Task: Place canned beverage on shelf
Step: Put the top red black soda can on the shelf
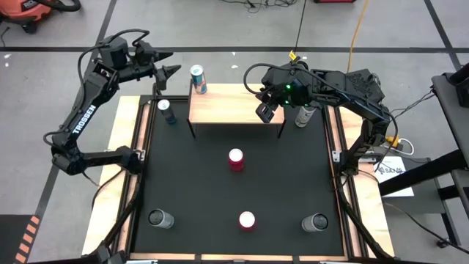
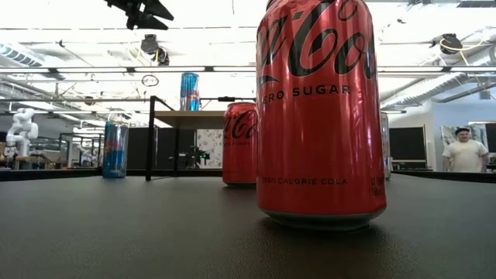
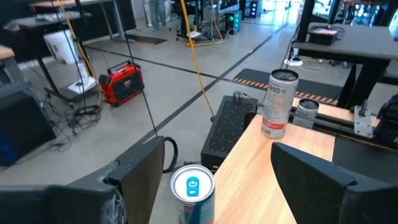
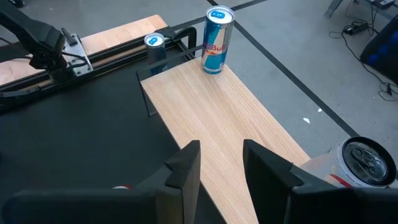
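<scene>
Because the left pincer (image 1: 173, 63) hangs wide and empty beside the Red Bull can (image 1: 198, 79) standing at the shelf (image 1: 234, 107) corner, 1 nudge topples it; the right pincer (image 1: 264, 110), narrow and empty, hovers over the shelf.

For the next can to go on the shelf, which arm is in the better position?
Probably the left. The left gripper is open and empty just off the shelf's left end, close to the blue can on the mat. The right gripper hangs over the shelf's right end, empty.

Overhead camera looks straight down; the low one sits at table level, close in front of a red can (image 2: 320, 116). Both wrist cameras share the shelf (image 4: 230, 118).
</scene>
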Robot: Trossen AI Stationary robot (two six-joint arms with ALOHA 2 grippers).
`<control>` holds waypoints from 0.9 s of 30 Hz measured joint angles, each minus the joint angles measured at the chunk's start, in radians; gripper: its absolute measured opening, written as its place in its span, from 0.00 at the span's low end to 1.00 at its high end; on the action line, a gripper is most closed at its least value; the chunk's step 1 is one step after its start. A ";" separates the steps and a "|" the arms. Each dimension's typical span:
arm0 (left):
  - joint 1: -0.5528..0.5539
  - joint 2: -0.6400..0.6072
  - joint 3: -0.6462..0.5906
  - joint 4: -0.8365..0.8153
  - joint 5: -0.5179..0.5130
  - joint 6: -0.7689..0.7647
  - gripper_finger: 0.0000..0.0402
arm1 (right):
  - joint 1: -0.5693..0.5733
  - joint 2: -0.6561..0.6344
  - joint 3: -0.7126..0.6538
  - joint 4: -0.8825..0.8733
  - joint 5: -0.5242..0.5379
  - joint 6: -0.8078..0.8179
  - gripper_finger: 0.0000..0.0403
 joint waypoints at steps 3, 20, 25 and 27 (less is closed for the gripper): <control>0.000 0.001 0.000 -0.014 -0.005 -0.055 0.75 | 0.000 0.000 0.000 0.000 0.000 0.000 0.27; 0.000 0.002 -0.110 -0.170 -0.118 0.073 0.75 | 0.000 0.000 0.000 0.000 0.000 0.000 0.27; 0.000 -0.006 -0.110 -0.197 -0.129 0.049 0.75 | 0.000 0.000 0.000 0.000 0.000 0.000 0.27; 0.000 -0.017 -0.110 -0.239 -0.126 0.057 0.75 | 0.000 0.000 0.000 0.000 0.000 0.000 0.27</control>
